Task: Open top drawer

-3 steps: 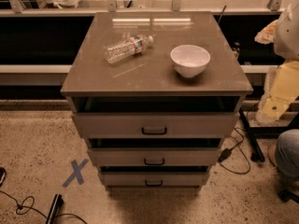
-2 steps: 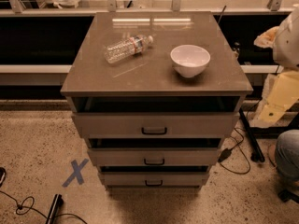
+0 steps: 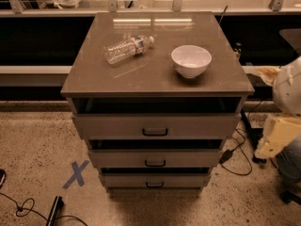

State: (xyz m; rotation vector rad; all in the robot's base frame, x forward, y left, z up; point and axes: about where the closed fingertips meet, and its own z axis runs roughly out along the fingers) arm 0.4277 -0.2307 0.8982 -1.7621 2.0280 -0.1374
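Listing from the left: a blue tape cross (image 3: pixel 75 174) is stuck to the speckled floor, well apart from the cabinet. A clear plastic water bottle (image 3: pixel 127 48) is laid on its side on the tabletop (image 3: pixel 94 79), cap toward the right. The top drawer (image 3: pixel 117 125) is found directly beneath the tabletop, under a dark gap, with two shallower drawer fronts below it. Its black pull handle (image 3: pixel 155 132) is centred on the front panel, long axis horizontal. It is judged not yet pulled out. A white bowl (image 3: pixel 191 60) is stood upright on the tabletop, right of the bottle and apart from it. Black cables (image 3: pixel 235 161) are trailed past the cabinet's right foot. The gripper (image 3: pixel 269 147) is held low at the far right, well apart from the cabinet; it is fully open. The handle lies to its left, so a leftward reach to the panel's middle is called for.
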